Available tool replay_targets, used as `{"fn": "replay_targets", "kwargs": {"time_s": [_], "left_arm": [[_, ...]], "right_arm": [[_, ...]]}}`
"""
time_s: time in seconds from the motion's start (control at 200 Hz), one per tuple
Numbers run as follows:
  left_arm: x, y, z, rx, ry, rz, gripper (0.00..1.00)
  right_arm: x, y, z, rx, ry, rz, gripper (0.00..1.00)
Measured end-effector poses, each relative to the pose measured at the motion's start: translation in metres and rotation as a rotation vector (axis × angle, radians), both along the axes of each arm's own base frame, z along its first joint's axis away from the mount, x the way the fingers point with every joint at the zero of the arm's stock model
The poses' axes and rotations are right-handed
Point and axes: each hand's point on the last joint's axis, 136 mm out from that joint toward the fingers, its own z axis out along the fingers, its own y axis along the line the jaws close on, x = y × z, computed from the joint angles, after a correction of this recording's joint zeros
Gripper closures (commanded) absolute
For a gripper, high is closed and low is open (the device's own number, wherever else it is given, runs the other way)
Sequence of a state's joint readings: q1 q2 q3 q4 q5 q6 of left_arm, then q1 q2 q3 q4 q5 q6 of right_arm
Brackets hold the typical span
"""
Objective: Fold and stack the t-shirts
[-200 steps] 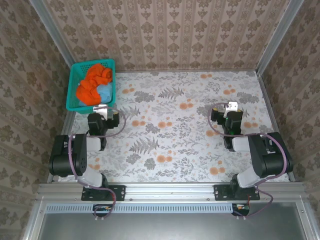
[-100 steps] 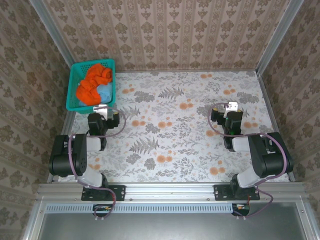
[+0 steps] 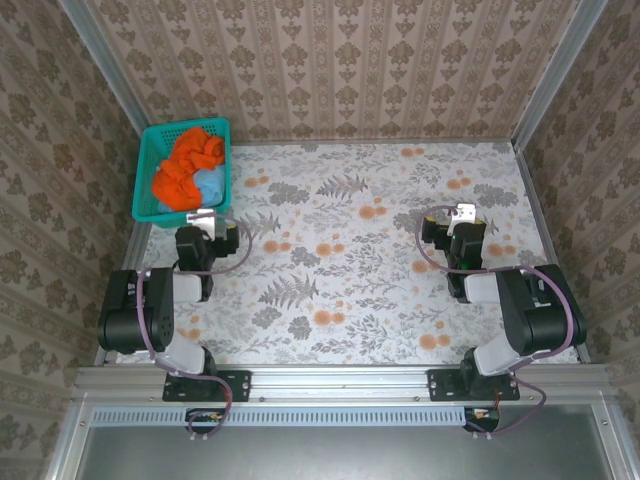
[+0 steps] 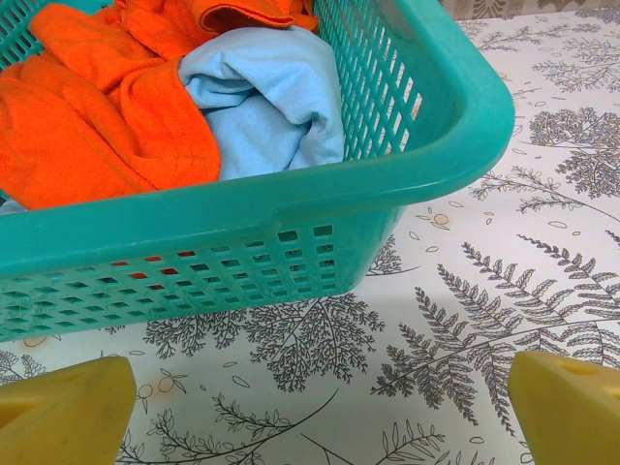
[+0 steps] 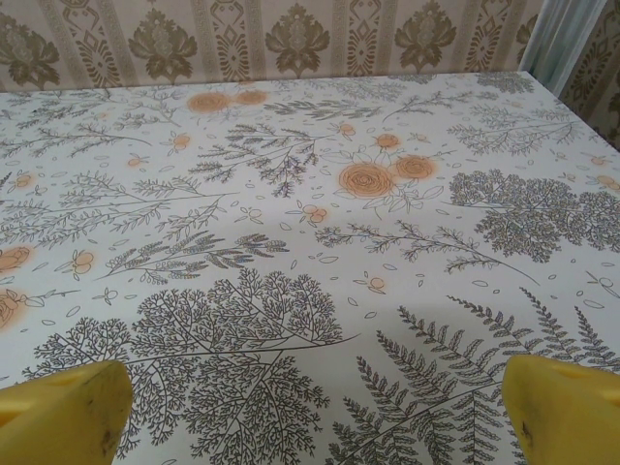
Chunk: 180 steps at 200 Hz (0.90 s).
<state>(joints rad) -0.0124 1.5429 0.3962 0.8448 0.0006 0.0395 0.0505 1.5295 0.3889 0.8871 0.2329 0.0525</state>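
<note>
Floral-print table [image 3: 350,250], patterned wallpaper [image 3: 350,70] on three sides. The orange shirt [image 4: 107,116] and the light-blue shirt [image 4: 271,97] are both held in the teal basket [image 3: 143,170] at the upper left of the top view. Nothing is laid out or folded, so the task is judged not started. The orange shirt is bunched across most of the basket. The light-blue shirt is wedged toward the right-hand wall, partly under orange folds.

Jaws of the left gripper [image 4: 312,412] are spread wide with nothing held. Its yellow pads [image 4: 58,412] are seen at the two lower corners of the wrist view, just in front of the basket's near wall. Jaws of the right gripper [image 5: 310,412] are likewise spread wide and empty, over bare table at the right of the top view, well apart from the basket.

Risks, as judged:
- The near wall could be struck if the left gripper is advanced without being raised first. The basket looks light and could be pushed or tipped.
- The mesh could be caught by a finger or by cloth, so that the basket is lifted with the shirt.
- Both shirts could be pulled out together, since they overlap. The blue one could then be dropped in a heap or off the table edge.
- A single-point grab would likely leave the shirt bunched, making it harder to flatten.
- The right gripper may be needed to hold the basket down, and its reach that far cannot be judged.
</note>
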Motion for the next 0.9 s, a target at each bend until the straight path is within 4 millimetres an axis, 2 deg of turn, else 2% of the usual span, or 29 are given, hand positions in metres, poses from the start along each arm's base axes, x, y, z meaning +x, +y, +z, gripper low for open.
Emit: {"fn": "replay_targets", "kwargs": {"time_s": [0.3,0.385,0.445,0.54,0.63,0.685,0.79,0.855,0.9], "left_arm": [[-0.001,-0.002,0.0,0.012,0.023,-0.01,0.0],[0.0,-0.006,0.013,0.027,0.038,-0.003,0.0],[0.005,-0.006,0.039,0.033,0.003,0.009,0.0],[0.011,-0.004,0.098,0.009,-0.105,0.03,0.0],[0.019,-0.002,0.152,-0.053,-0.199,0.024,0.0],[0.026,0.002,0.182,-0.109,-0.232,0.022,0.0],[0.032,0.02,0.226,-0.229,-0.278,0.111,0.0],[0.033,0.035,0.239,-0.322,-0.289,0.187,0.0],[0.034,0.049,0.239,-0.382,-0.275,0.247,0.0]], "right_arm": [[-0.002,0.0,0.001,-0.006,0.01,-0.005,0.01],[-0.005,0.0,0.009,-0.02,0.042,-0.025,0.0],[-0.004,-0.002,0.027,-0.007,0.037,-0.059,0.01],[-0.004,-0.007,0.081,0.075,-0.058,-0.116,0.01],[-0.015,-0.011,0.131,0.163,-0.168,-0.144,0.0],[-0.023,-0.012,0.15,0.205,-0.209,-0.151,0.01],[-0.033,-0.007,0.168,0.271,-0.224,-0.129,0.0],[-0.033,0.003,0.171,0.304,-0.189,-0.078,0.01],[-0.032,0.015,0.172,0.331,-0.152,-0.022,0.0]]}}
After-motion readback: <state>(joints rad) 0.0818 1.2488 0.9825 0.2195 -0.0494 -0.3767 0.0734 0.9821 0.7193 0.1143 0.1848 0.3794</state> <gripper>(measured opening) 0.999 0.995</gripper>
